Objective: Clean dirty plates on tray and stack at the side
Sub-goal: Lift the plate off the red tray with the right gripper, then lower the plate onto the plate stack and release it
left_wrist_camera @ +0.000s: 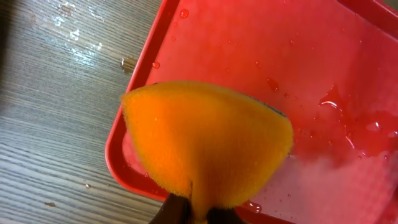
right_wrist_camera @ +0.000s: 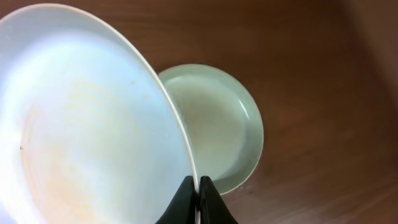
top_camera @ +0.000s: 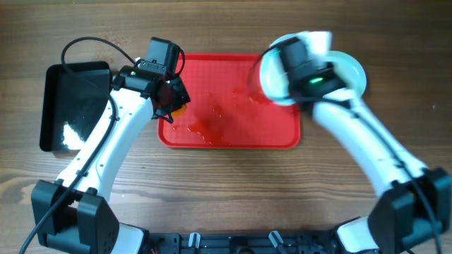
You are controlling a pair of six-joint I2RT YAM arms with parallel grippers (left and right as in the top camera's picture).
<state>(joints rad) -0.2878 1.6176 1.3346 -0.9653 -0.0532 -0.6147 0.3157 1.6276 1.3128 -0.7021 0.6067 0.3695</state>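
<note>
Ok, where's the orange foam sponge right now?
In the left wrist view, the orange foam sponge is pinched in the left arm's jaws, at the left edge of the red plastic tray.

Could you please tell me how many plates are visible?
2: a tilted plate in the right pincer at the tray's right edge, a flat plate on the table; another may be hidden beneath.

Wet red tray (top_camera: 236, 130) between black bin (top_camera: 74, 99) and pale plates (top_camera: 355, 70) at right
</note>
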